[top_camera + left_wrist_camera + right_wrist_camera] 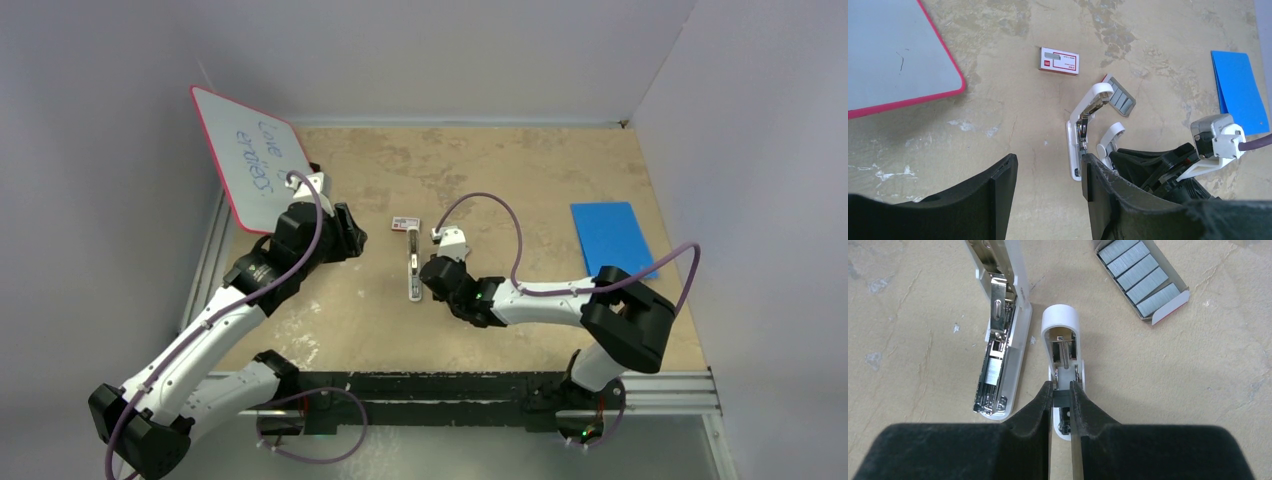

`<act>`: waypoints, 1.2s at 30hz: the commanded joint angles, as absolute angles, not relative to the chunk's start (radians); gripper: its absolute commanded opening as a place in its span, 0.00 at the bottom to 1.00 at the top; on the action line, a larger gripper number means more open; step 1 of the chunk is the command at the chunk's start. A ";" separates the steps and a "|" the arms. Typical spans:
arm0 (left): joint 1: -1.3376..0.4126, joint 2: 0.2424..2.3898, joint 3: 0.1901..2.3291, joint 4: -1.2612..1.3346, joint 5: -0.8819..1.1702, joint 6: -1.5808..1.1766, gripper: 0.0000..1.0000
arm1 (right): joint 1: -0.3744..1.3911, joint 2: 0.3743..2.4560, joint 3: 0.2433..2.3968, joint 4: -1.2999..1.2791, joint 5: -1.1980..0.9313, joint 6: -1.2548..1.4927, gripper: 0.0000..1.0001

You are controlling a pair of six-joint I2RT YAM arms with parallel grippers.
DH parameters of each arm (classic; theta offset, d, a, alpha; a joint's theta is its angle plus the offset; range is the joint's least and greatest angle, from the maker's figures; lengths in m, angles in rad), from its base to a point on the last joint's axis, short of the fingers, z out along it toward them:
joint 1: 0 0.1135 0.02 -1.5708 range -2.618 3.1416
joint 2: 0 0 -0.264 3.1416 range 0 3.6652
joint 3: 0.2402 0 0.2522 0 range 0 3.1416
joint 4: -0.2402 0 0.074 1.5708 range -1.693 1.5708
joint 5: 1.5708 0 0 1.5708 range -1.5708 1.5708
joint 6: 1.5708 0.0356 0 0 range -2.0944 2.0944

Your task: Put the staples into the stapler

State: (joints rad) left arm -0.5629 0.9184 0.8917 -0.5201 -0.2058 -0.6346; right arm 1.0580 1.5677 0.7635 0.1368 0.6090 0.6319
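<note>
Against the left wall leans a red-edged whiteboard (255, 160), smooth and round-cornered, close behind the left arm. Just right of it, the left gripper (1049, 172) hovers with its black fingers half open and holding nothing, bare mottled table (500, 170) beneath. Ahead lies a flat red-and-white little box (1059, 61), apart from everything else. At the middle, the white plastic stapler (1003, 355) lies opened out, its shiny metal channel facing up beside its round-ended lid. Over that lid, the right gripper (1061, 390) is pinched narrow on the staples (1061, 399), a small dark grey block. Near it, a cardboard tray (1170, 307) holds pale ribbed strips. Far right, a blue sheet (610, 238) lies flat, with open tabletop around it.
</note>
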 commanded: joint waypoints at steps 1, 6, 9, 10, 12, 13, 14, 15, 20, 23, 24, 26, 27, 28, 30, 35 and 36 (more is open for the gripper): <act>-0.556 0.917 0.899 -0.507 -0.219 -0.629 0.50 | 1.055 1.557 0.756 0.192 0.615 0.596 0.16; -0.557 0.918 0.900 -0.509 -0.221 -0.629 0.50 | 1.055 1.572 0.757 0.184 0.633 0.593 0.15; -0.557 0.920 0.900 -0.508 -0.218 -0.630 0.50 | 1.055 1.568 0.752 0.190 0.627 0.583 0.15; -0.557 0.922 0.899 -0.508 -0.217 -0.630 0.50 | 1.055 1.568 0.751 0.189 0.628 0.582 0.15; -0.557 0.921 0.899 -0.508 -0.216 -0.630 0.50 | 1.055 1.572 0.750 0.186 0.630 0.581 0.15; -0.556 0.922 0.900 -0.508 -0.216 -0.630 0.50 | 1.055 1.575 0.748 0.184 0.630 0.583 0.15; -0.557 0.922 0.899 -0.508 -0.216 -0.630 0.50 | 1.055 1.577 0.747 0.184 0.630 0.586 0.15; -0.557 0.921 0.899 -0.508 -0.216 -0.631 0.50 | 1.055 1.577 0.744 0.186 0.628 0.588 0.15; -0.556 0.922 0.899 -0.508 -0.216 -0.630 0.50 | 1.055 1.578 0.733 0.195 0.622 0.592 0.15; -0.557 0.921 0.900 -0.508 -0.216 -0.630 0.50 | 1.055 1.580 0.732 0.198 0.621 0.594 0.15; -0.557 0.922 0.899 -0.509 -0.216 -0.630 0.50 | 1.055 1.580 0.730 0.199 0.619 0.594 0.15; -0.557 0.920 0.900 -0.508 -0.216 -0.630 0.50 | 1.055 1.582 0.728 0.203 0.618 0.593 0.15; -0.557 0.920 0.900 -0.508 -0.216 -0.630 0.50 | 1.055 1.583 0.728 0.206 0.615 0.591 0.15; -0.557 0.920 0.900 -0.508 -0.216 -0.630 0.50 | 1.055 1.584 0.728 0.209 0.612 0.591 0.15; -0.558 0.920 0.900 -0.509 -0.216 -0.630 0.50 | 1.055 1.586 0.726 0.213 0.603 0.590 0.15; -0.556 0.920 0.900 -0.508 -0.216 -0.630 0.50 | 1.055 1.589 0.722 0.214 0.599 0.591 0.15; -0.557 0.921 0.899 -0.509 -0.216 -0.630 0.50 | 1.055 1.589 0.720 0.215 0.597 0.593 0.15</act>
